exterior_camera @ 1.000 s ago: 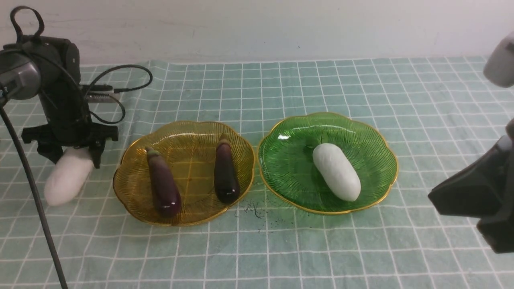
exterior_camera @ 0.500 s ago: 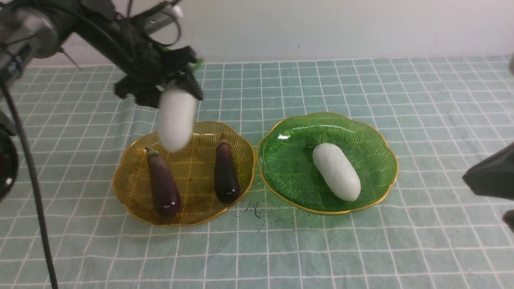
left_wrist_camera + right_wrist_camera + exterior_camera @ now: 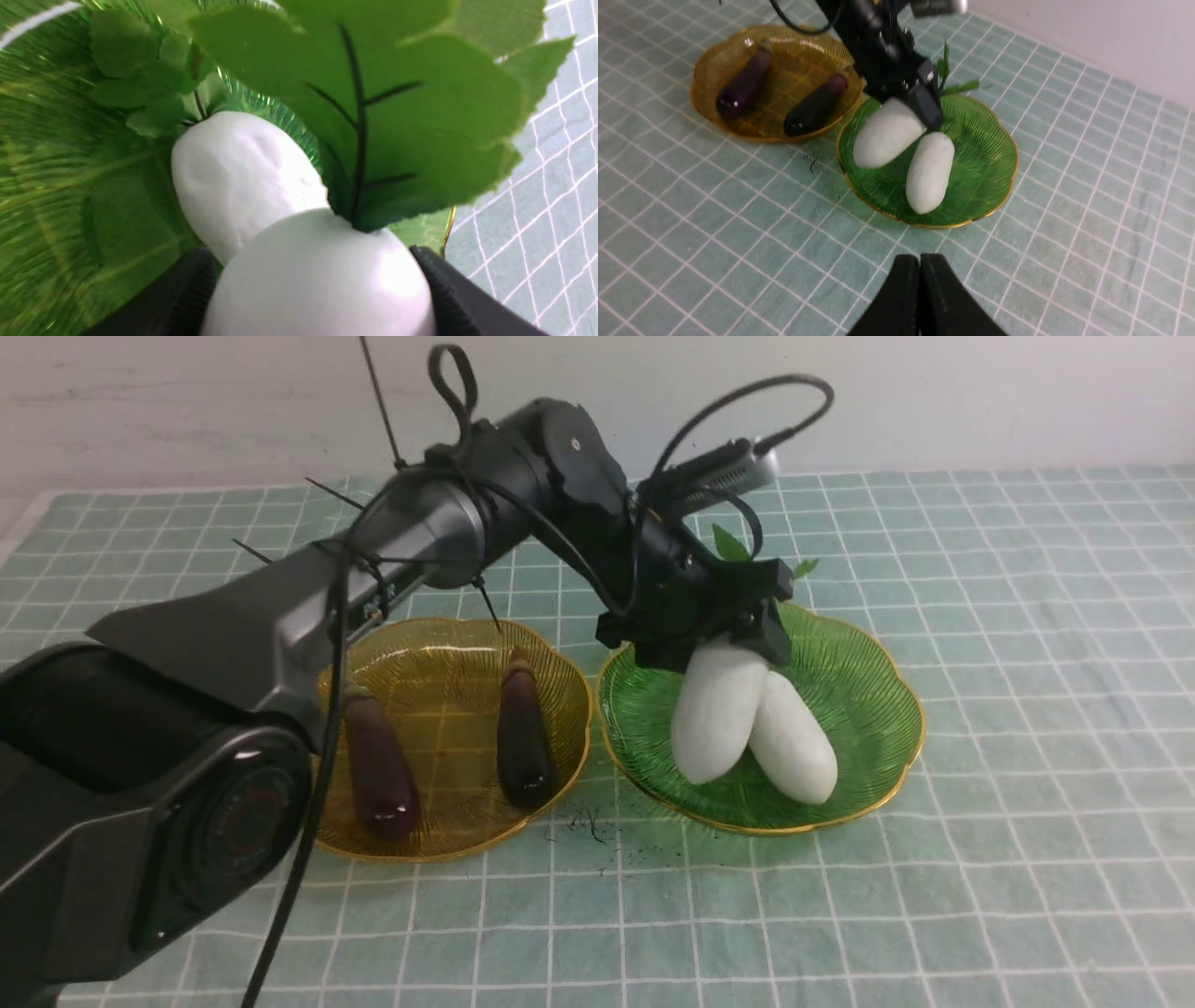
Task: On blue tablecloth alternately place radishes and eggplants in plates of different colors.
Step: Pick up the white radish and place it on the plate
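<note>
My left gripper [image 3: 714, 649] is shut on a white radish [image 3: 714, 719] near its leafy end and holds it tilted over the green plate [image 3: 878, 663]. The lower tip hangs low beside the second radish [image 3: 794, 737], which lies in that plate. In the left wrist view the black fingers [image 3: 180, 298] clamp the held radish [image 3: 317, 280] from both sides. Two eggplants [image 3: 378, 765] [image 3: 525, 733] lie in the amber plate [image 3: 439, 653]. In the right wrist view my right gripper [image 3: 920, 261] is shut and empty above the blue tablecloth [image 3: 934, 859], in front of the green plate [image 3: 985, 140].
The left arm [image 3: 448, 523] and its cables reach across above the amber plate. A white wall [image 3: 934, 401] closes the back. Black specks [image 3: 593, 821] mark the cloth between the plates. The cloth's edge [image 3: 19, 532] shows at far left.
The left arm lifted the radish from the cloth left of the amber plate, carried it over that plate and lowered it over the green plate. The right arm left the front view.
</note>
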`<state>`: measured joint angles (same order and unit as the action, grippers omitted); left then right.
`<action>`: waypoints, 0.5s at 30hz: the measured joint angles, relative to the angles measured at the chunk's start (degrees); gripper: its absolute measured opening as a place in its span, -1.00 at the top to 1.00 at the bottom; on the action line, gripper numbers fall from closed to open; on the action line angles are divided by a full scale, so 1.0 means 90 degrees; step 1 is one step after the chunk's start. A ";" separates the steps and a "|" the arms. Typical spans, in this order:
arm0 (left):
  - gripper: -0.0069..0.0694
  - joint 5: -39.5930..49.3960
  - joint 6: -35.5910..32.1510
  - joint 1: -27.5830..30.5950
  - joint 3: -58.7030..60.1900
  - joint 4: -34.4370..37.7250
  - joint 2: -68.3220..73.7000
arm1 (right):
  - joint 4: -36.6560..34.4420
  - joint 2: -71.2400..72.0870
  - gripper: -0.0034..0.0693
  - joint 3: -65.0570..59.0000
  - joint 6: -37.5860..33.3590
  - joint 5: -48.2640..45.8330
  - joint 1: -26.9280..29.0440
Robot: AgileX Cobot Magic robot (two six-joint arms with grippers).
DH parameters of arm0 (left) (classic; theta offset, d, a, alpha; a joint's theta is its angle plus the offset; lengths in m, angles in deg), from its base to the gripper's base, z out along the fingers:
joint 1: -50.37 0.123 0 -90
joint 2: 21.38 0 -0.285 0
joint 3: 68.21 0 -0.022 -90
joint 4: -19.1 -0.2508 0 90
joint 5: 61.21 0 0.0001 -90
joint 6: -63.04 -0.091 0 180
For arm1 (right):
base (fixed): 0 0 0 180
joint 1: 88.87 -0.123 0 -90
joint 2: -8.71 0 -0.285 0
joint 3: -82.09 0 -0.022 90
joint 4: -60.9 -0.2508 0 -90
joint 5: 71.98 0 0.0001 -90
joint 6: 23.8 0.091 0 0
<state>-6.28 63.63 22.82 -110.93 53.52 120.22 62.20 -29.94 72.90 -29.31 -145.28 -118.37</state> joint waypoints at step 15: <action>-0.66 -0.0041 0.0023 0.0053 -0.0045 -0.0067 -0.0041 | 0.0040 0.2543 0.95 -0.1721 0.0559 -0.0071 0.0000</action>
<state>-6.65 63.83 23.30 -111.34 52.92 119.85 62.56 -7.05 57.42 -24.28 -145.92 -118.37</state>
